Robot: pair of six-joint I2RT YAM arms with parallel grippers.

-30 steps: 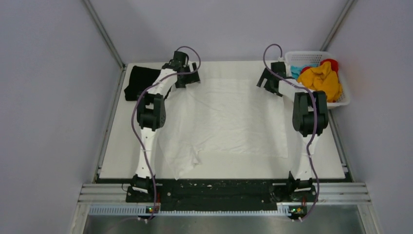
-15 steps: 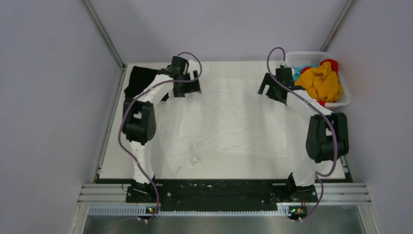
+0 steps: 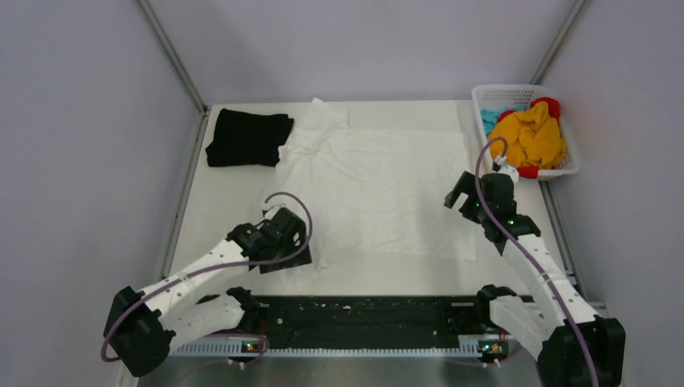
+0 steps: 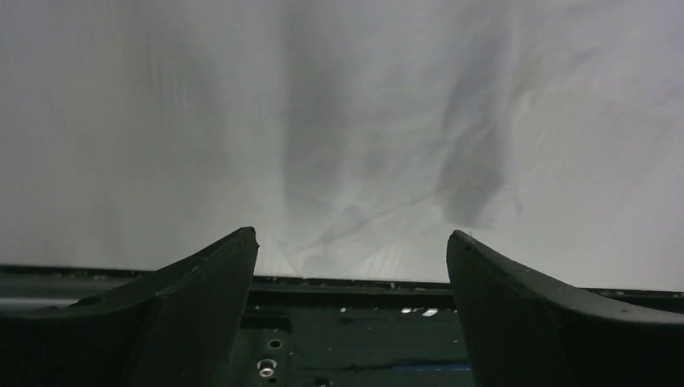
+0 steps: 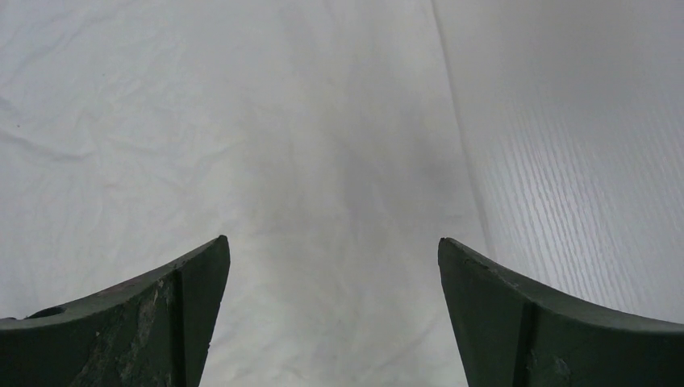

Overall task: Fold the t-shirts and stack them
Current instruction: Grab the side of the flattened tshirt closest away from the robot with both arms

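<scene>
The plain white cloth t-shirt (image 3: 379, 185) lies spread flat on the white bench (image 3: 218, 218), and the folded black cloth t-shirt (image 3: 246, 139) sits at the far-left corner. The left end effector (image 4: 352, 234) hangs wide apart and empty over the white shirt's rumpled near-left edge. The right end effector (image 5: 332, 240), equally spread, hangs over its right edge beside bare bench.

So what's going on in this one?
A white cloth t-shirt lies spread flat on the table, not yet folded. The left tool hangs open over its rumpled near-left corner, and the right tool is open over its right edge; neither holds anything. A folded black t-shirt lies at the far left corner. A white plastic lattice basket of coloured cloth sits far right.
</scene>
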